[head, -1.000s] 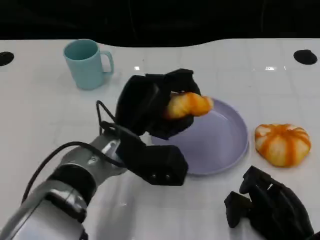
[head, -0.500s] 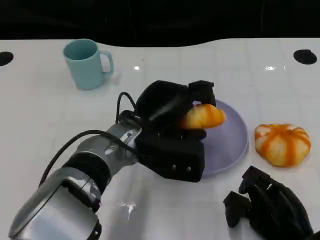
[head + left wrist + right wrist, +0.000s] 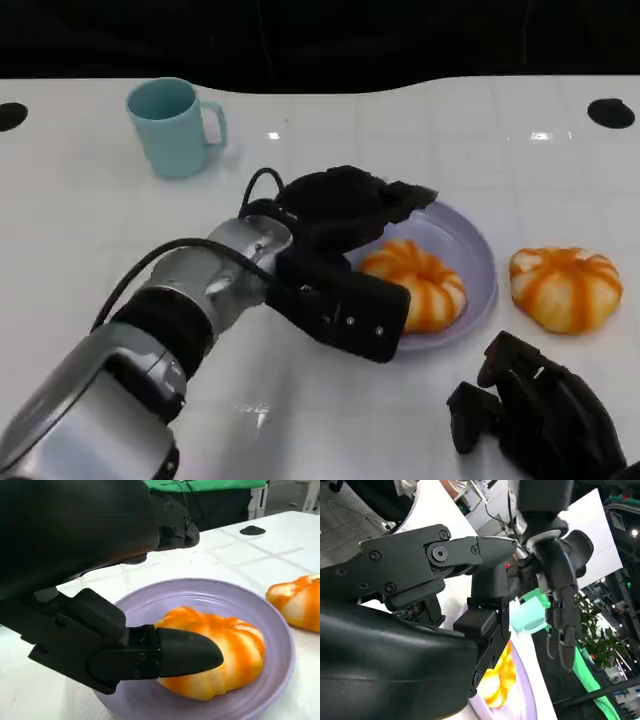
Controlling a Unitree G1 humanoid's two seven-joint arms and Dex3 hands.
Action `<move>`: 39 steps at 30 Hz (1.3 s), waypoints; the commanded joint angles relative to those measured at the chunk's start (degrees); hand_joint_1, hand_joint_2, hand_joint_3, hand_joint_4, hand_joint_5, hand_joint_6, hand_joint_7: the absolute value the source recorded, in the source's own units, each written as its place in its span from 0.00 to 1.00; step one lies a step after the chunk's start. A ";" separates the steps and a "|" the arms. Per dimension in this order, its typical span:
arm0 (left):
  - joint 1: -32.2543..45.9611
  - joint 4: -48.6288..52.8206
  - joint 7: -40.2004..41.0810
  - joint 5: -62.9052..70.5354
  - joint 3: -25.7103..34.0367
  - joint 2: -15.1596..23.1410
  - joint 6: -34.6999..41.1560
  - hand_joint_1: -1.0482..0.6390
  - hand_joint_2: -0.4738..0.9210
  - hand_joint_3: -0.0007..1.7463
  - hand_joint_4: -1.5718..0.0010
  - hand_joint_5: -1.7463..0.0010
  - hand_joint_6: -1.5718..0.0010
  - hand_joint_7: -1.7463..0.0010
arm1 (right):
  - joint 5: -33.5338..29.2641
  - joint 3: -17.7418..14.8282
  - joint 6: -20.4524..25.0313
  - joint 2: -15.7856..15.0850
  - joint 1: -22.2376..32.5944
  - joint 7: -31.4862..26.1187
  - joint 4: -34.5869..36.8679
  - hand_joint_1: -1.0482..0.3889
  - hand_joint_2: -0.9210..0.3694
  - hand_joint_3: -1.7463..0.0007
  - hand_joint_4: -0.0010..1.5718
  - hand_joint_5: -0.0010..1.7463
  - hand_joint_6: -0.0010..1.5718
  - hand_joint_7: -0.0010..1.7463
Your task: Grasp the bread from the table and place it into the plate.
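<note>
Evidently the bread (image 3: 415,284) is lying inside the plate (image 3: 478,250), so placement is judged done; the left hand (image 3: 345,215) is spread above it, gripping nothing; the right hand (image 3: 535,415) is held curled above the bench (image 3: 80,220).

Overall light: bright and even in the head view, falling from overhead onto the white table (image 3: 90,230).
Glare: small white highlights on the far tabletop and one near the left forearm (image 3: 150,330); sheen along that silver forearm.
Shadows: soft and short, close under the mug (image 3: 172,127), the plate (image 3: 470,262) and the left hand (image 3: 340,215).
Far edge: black beyond the table, no detail.
Black hands: underexposed, surface detail mostly lost, worst on the right hand (image 3: 540,420).
Left wrist view: bread (image 3: 220,655) fairly sharp, nearest shell dark and soft.
Right wrist view: tilted, high contrast, far background blurred.
</note>
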 commanded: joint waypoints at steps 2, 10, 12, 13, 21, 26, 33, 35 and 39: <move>3.98 -7.24 -4.64 -5.07 3.17 3.57 -1.29 0.00 1.00 0.42 0.98 0.99 0.97 0.98 | 0.26 -0.55 -0.27 -0.80 0.20 0.26 -0.14 0.34 0.00 0.85 0.49 0.97 0.43 0.84; 13.62 -16.57 -12.35 -21.50 12.53 6.19 -8.36 0.00 1.00 0.39 0.95 0.85 0.92 0.93 | 0.28 -0.60 0.21 -0.94 0.42 0.09 -0.47 0.34 0.00 0.86 0.49 0.96 0.43 0.83; 16.66 -18.29 -14.03 -26.21 14.92 6.24 -10.22 0.01 1.00 0.38 0.99 0.68 0.89 0.89 | 0.37 -0.65 0.21 -0.93 0.42 0.25 -0.39 0.34 0.00 0.86 0.50 0.96 0.43 0.83; 18.36 -18.67 -14.95 -29.33 16.36 5.64 -11.40 0.02 1.00 0.36 0.99 0.63 0.88 0.88 | 0.34 -0.66 0.16 -0.93 0.47 0.25 -0.45 0.34 0.00 0.86 0.50 0.96 0.43 0.83; 28.34 -16.52 -23.26 -50.53 25.74 -2.27 -21.72 0.15 1.00 0.23 0.70 0.34 0.60 0.69 | 0.78 -0.86 0.77 -1.03 0.76 0.46 -0.81 0.35 0.00 0.86 0.49 0.97 0.43 0.83; 36.33 -21.94 -26.95 -57.75 28.25 -5.11 -18.78 0.14 1.00 0.19 0.64 0.11 0.63 0.25 | 0.79 -0.83 0.88 -1.19 1.19 0.59 -1.25 0.35 0.00 0.86 0.49 0.97 0.43 0.82; 47.38 -36.11 -32.02 -68.24 29.63 -6.29 -1.46 0.14 1.00 0.15 0.55 0.01 0.57 0.17 | 0.56 -0.64 0.49 -1.35 1.53 0.96 -1.68 0.35 0.00 0.86 0.48 0.97 0.43 0.83; 50.08 -39.95 -33.47 -70.69 29.77 -5.99 3.61 0.16 1.00 0.15 0.53 0.00 0.57 0.15 | 0.72 -0.68 0.63 -1.38 1.57 1.18 -1.74 0.35 0.00 0.85 0.48 0.98 0.42 0.83; 54.97 -46.48 -35.32 -75.01 30.23 -5.72 12.72 0.17 1.00 0.10 0.46 0.00 0.51 0.17 | 0.74 -0.73 0.91 -1.42 1.59 0.89 -1.91 0.35 0.00 0.85 0.48 0.98 0.42 0.83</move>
